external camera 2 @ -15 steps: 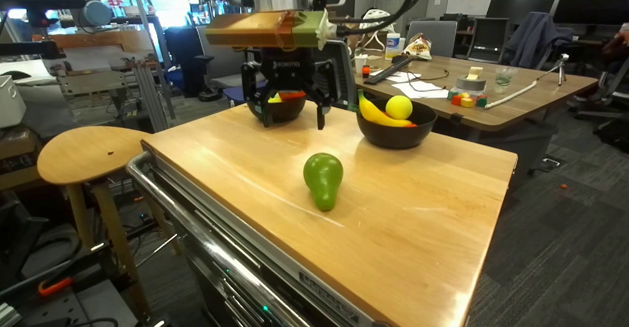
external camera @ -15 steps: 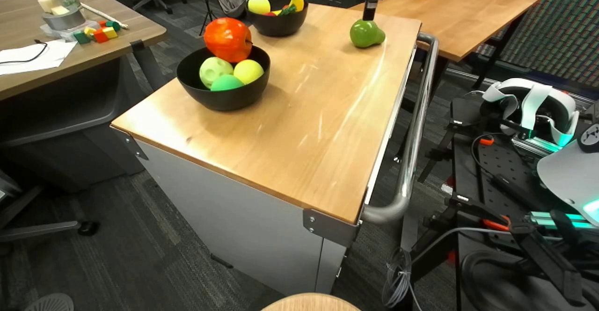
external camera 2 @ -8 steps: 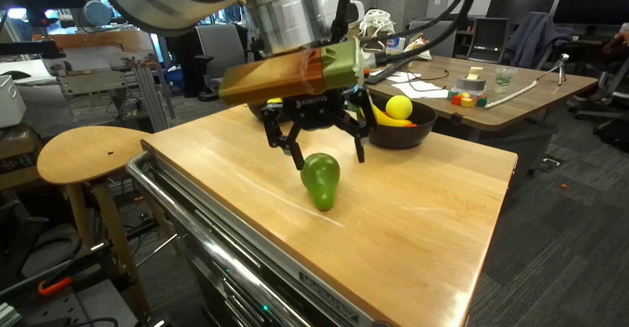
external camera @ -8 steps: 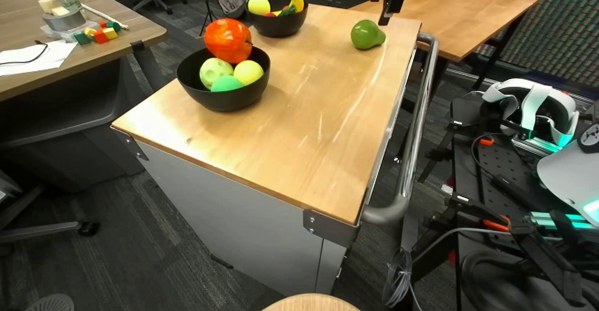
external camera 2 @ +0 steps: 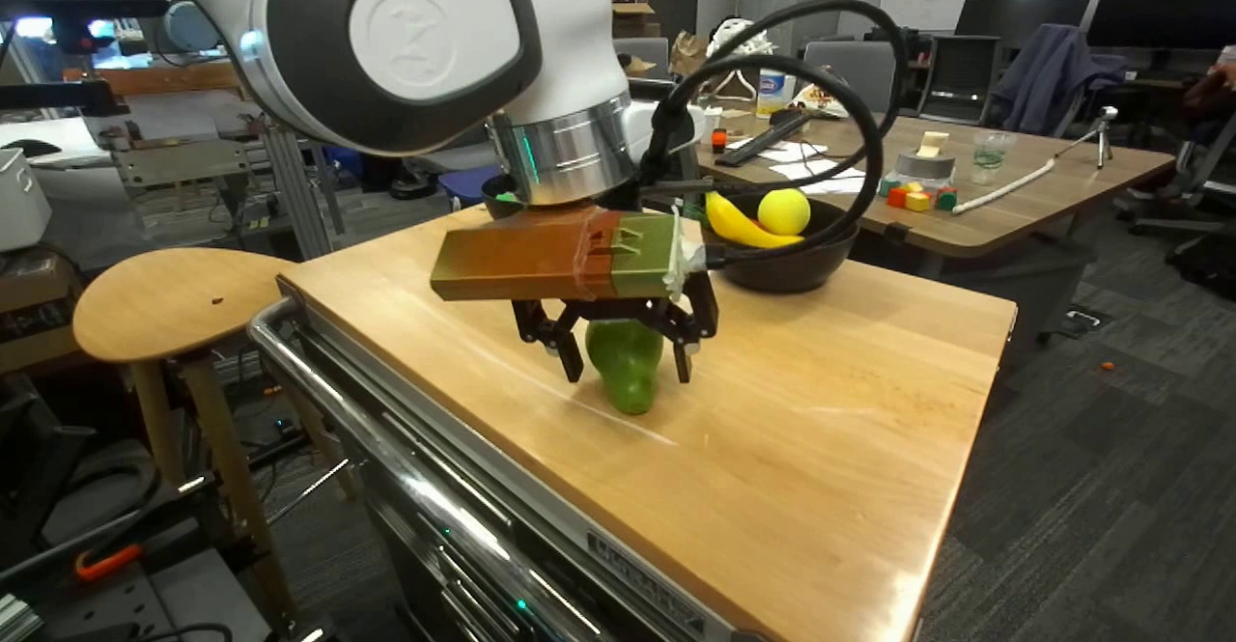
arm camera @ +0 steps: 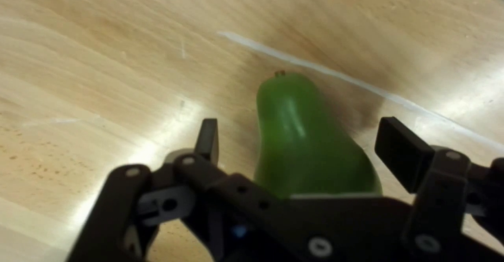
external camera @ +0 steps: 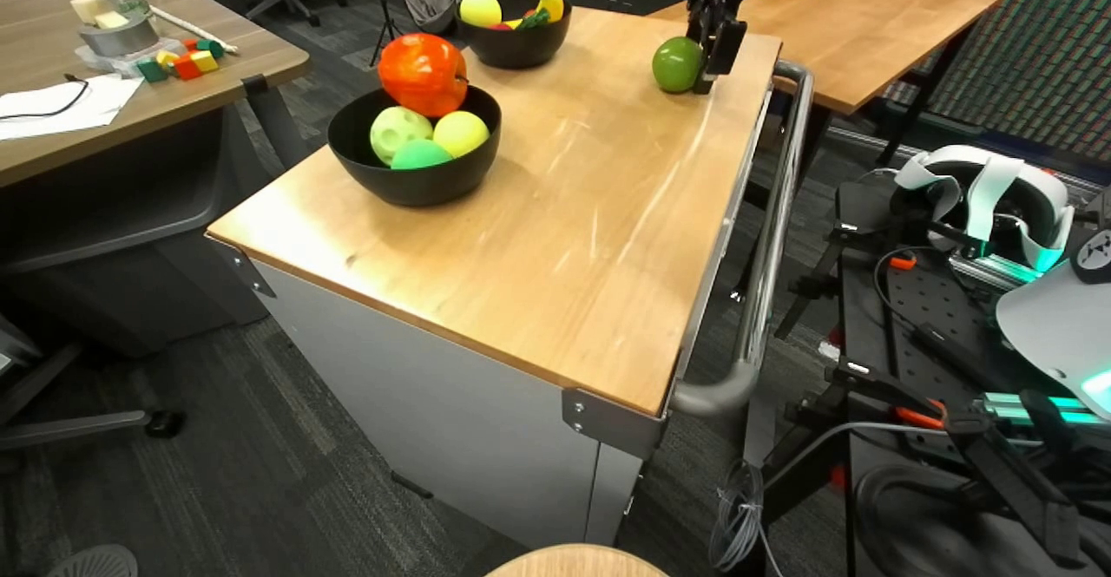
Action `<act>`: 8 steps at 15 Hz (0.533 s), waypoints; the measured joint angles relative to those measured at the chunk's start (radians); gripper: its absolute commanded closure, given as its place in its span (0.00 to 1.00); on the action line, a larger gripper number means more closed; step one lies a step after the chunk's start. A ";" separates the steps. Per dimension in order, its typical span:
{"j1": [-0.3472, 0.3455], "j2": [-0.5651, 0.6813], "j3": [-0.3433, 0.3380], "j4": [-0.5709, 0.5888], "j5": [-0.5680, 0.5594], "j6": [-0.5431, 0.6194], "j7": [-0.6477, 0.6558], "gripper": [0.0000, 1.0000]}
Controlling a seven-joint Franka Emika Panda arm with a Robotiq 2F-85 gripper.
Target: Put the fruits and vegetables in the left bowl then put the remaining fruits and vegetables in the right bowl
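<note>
While its two fingertips point(arm camera: 401, 151) stand wide apart, the pincer point(external camera 2: 629, 372) has hold of nothing, and the green pear point(arm camera: 295, 136) is situated between them. In the wrist view, a strip of the wooden counter point(arm camera: 238, 136) can be seen on the left of the pear and a narrower one on the right, so the fingertips appear apart from it. The pear lies on its side on the counter, near the border along which a metal handle bar point(external camera: 778, 213) runs. Its narrow end, which has a short stem point(arm camera: 280, 73), points to the upper part of the wrist view; its thick end is partly covered there by the pincer. In an exterior view, the robot arm point(external camera 2: 430, 48) reaches from above, and an orange-brown and green casing point(external camera 2: 541, 261) is placed above the pincer.

On the same counter, as an exterior view shows, a black bowl point(external camera: 417, 186) holds an orange-red fruit point(external camera: 421, 74), which rises above its rim, together with a dimpled pale green piece point(external camera: 397, 134), a yellow piece point(external camera: 462, 133) and a bright green piece point(external camera: 420, 154). A second black bowl point(external camera: 518, 49) contains a yellow ball-like fruit point(external camera: 480, 8), a banana point(external camera: 552, 0) and a dark green thing point(external camera: 535, 18); a small red part point(external camera: 501, 26) also shows, too little for naming. Both bowls stand upright, well apart from the pear.
</note>
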 measured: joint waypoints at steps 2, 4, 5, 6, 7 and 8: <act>0.000 0.018 0.005 0.001 0.061 0.025 -0.028 0.42; 0.000 0.026 0.015 0.002 0.138 0.031 -0.076 0.58; 0.000 0.026 0.021 0.002 0.174 0.030 -0.100 0.62; 0.000 0.027 0.025 0.003 0.204 0.031 -0.121 0.62; 0.000 0.029 0.028 0.004 0.227 0.031 -0.140 0.63; 0.000 0.030 0.031 0.005 0.249 0.031 -0.157 0.64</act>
